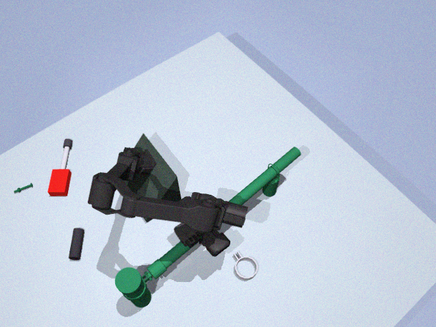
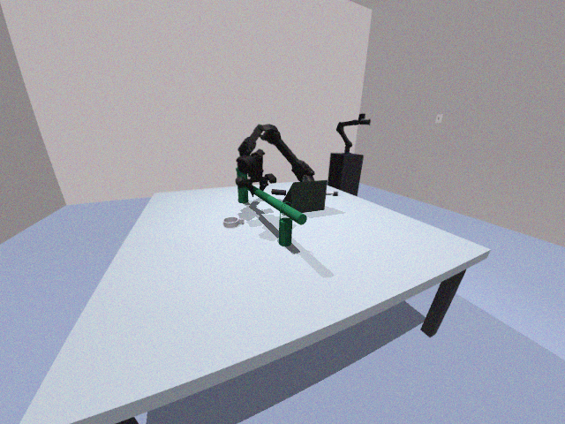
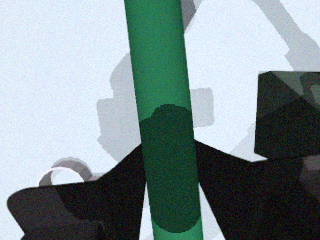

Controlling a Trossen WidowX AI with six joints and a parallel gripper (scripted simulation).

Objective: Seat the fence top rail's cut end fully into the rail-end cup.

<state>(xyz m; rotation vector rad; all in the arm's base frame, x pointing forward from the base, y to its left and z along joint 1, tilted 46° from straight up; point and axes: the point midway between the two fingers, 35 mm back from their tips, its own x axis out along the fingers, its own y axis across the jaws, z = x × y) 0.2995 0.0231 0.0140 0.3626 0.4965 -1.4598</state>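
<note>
The green top rail point(image 1: 255, 186) point(image 2: 276, 203) point(image 3: 159, 60) runs through the wire loop of the loop cap point(image 1: 269, 165) on the small post point(image 1: 270, 189) point(image 2: 285, 233). Its cut end meets the mouth of the rail-end cup point(image 1: 157, 268), with no gap showing in the top view; its depth inside is hidden. The cup hangs on the brace band point(image 1: 143, 291), up near the cap of the big post point(image 1: 129, 279) point(image 2: 243, 196), and lines up with the rail. My gripper point(image 3: 165, 144) is shut on the rail between cup and small post, one finger on each side.
A silver ring clamp point(image 1: 246, 268) point(image 2: 231, 222) lies beside the rail. A dark green panel point(image 1: 161, 176) point(image 2: 308, 196) stands by the arm's base. A red block point(image 1: 59, 182) with a white rod, a black cylinder point(image 1: 76, 244) and a small green bolt point(image 1: 23, 188) lie at the left.
</note>
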